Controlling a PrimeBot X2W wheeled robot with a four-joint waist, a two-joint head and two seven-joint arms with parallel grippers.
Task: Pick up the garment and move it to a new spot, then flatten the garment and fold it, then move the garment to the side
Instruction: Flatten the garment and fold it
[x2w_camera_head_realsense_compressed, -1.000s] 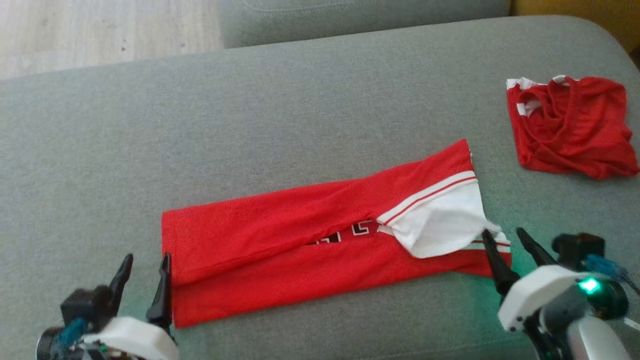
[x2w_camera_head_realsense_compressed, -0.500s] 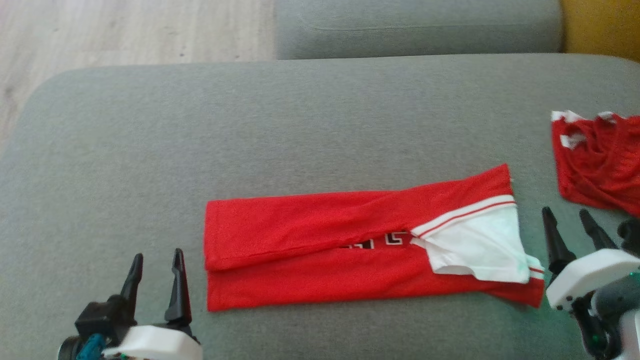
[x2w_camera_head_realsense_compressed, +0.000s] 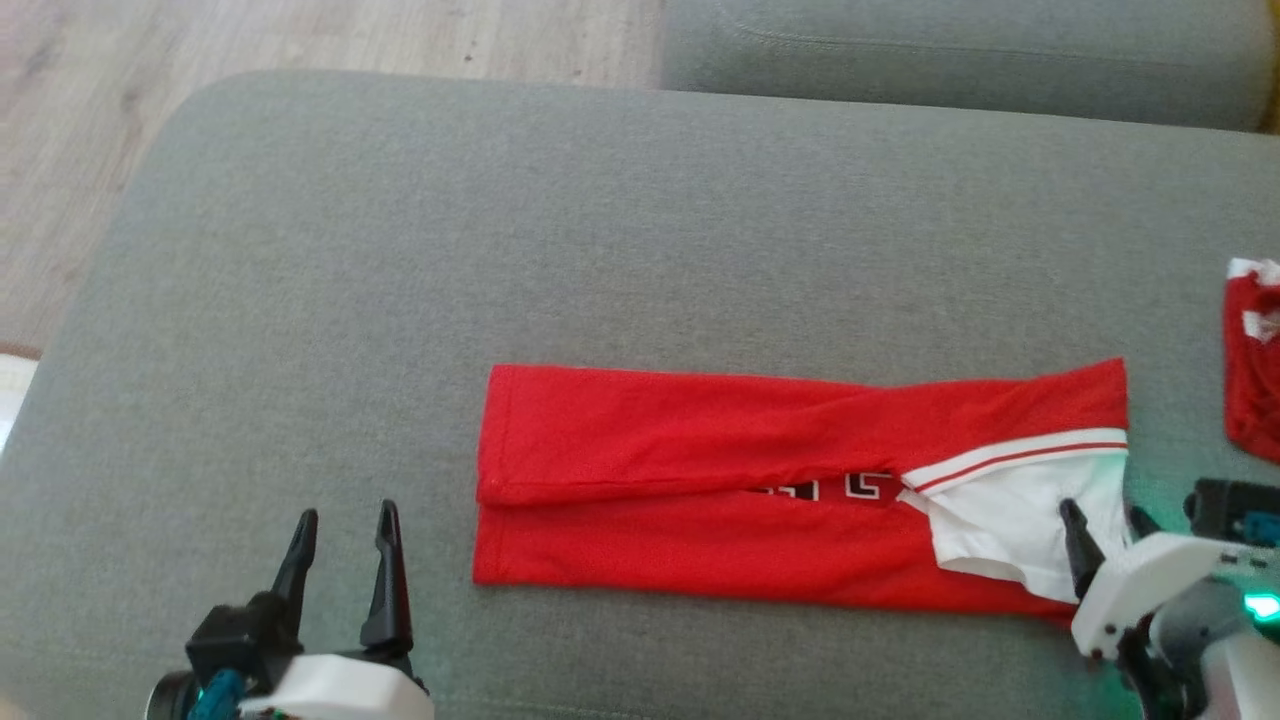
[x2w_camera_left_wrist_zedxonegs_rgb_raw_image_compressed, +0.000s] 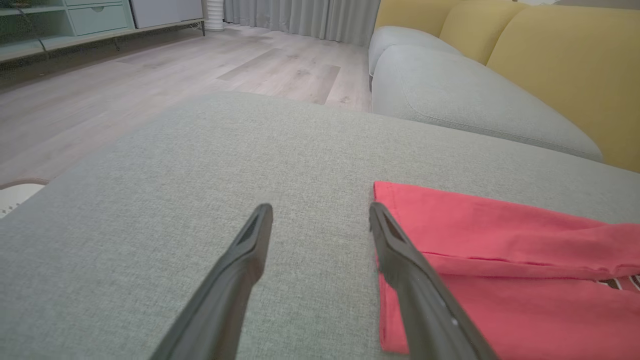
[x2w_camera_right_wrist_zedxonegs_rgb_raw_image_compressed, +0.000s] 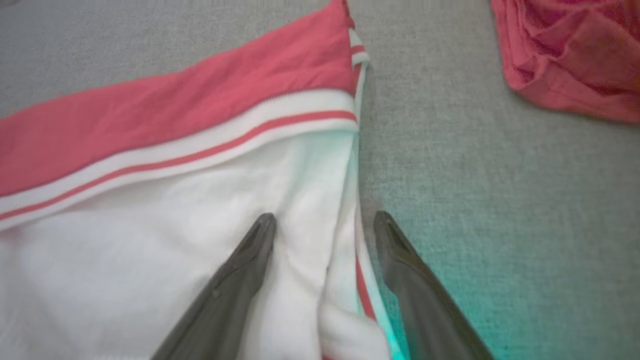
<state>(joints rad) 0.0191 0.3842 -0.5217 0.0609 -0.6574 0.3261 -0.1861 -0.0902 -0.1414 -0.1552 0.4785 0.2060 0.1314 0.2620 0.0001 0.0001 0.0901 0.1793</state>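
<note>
The garment (x2w_camera_head_realsense_compressed: 700, 470), a red jersey folded into a long strip, lies across the grey sofa cushion (x2w_camera_head_realsense_compressed: 500, 230), with black letters peeking from the fold and a white sleeve (x2w_camera_head_realsense_compressed: 1010, 520) at its right end. My left gripper (x2w_camera_head_realsense_compressed: 345, 512) is open and empty, hovering just left of the garment's left edge; in the left wrist view the left gripper (x2w_camera_left_wrist_zedxonegs_rgb_raw_image_compressed: 320, 209) has its right finger beside the garment (x2w_camera_left_wrist_zedxonegs_rgb_raw_image_compressed: 475, 250). My right gripper (x2w_camera_head_realsense_compressed: 1103, 512) is open at the sleeve end. Seen from the right wrist, the right gripper (x2w_camera_right_wrist_zedxonegs_rgb_raw_image_compressed: 325, 217) straddles the sleeve's (x2w_camera_right_wrist_zedxonegs_rgb_raw_image_compressed: 175, 240) edge, one finger over white cloth, the other over the cushion.
Crumpled red shorts (x2w_camera_head_realsense_compressed: 1255, 370) lie at the far right, also the shorts (x2w_camera_right_wrist_zedxonegs_rgb_raw_image_compressed: 575, 50) in the right wrist view. A second grey cushion (x2w_camera_head_realsense_compressed: 960, 50) sits behind. Wooden floor (x2w_camera_head_realsense_compressed: 100, 150) lies beyond the cushion's rounded left edge. A yellow backrest (x2w_camera_left_wrist_zedxonegs_rgb_raw_image_compressed: 565, 75) rises on the right of the left wrist view.
The camera has swung left, so the scene slid right. My left gripper has drawn away from the garment's left edge. My right gripper went off the sleeve and is back over its edge.
</note>
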